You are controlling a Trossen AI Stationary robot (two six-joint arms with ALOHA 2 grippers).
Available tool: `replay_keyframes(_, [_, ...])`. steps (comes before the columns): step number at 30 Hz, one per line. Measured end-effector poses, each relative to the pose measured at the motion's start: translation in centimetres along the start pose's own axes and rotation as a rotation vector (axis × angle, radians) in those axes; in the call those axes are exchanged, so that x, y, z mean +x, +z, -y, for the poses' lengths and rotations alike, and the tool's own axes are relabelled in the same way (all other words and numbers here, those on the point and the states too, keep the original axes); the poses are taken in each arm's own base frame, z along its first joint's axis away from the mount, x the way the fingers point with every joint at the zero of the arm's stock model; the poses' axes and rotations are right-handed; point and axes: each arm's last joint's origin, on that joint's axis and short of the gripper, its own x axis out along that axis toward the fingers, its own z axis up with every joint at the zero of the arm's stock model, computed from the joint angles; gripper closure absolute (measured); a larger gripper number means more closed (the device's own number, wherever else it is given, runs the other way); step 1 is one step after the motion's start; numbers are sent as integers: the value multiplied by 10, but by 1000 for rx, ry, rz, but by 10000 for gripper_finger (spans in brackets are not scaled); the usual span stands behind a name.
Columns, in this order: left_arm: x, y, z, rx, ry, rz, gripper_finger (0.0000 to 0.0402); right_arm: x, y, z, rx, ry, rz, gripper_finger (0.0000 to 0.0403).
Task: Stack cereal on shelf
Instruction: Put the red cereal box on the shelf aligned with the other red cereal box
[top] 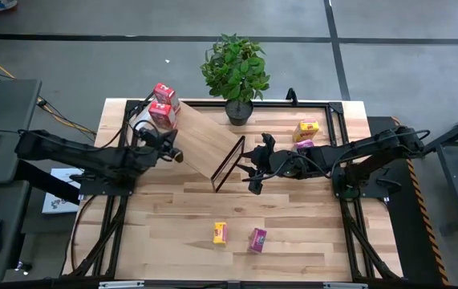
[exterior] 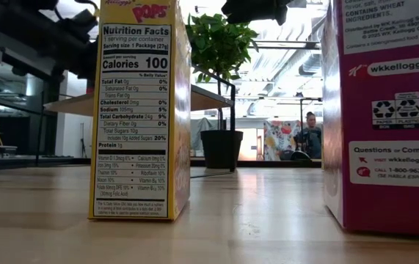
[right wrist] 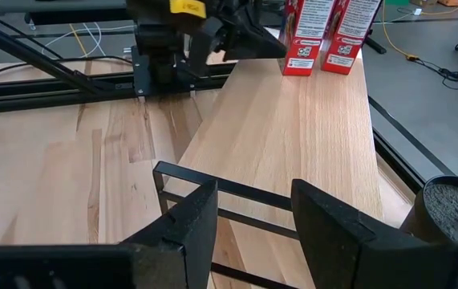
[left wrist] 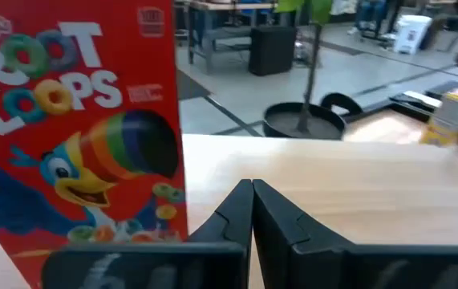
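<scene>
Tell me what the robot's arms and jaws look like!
Both arms are dark, nearly black, thin and jointed, with black cables looped along them. The left arm reaches in from one side of the table, the right arm from the other. The right gripper has two chunky, flat black jaws. A small yellow label shows on the left gripper.

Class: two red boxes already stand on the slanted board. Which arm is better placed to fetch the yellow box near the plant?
Probably the right. Its gripper is closed on the board's black frame, but on the same side as the yellow box; the left gripper is shut beside the red boxes.
</scene>
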Motion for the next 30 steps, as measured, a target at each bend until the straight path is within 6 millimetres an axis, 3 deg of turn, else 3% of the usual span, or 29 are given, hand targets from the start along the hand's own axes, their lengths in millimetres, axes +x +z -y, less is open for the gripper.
replay_keyframes(14, [21, 0, -5, 11, 151, 27, 401, 0, 0, 0, 2, 0, 0, 251])
replay_keyframes(30, [21, -2, -9, 165, 242, 21, 401, 0, 0, 0, 2, -1, -3, 251])
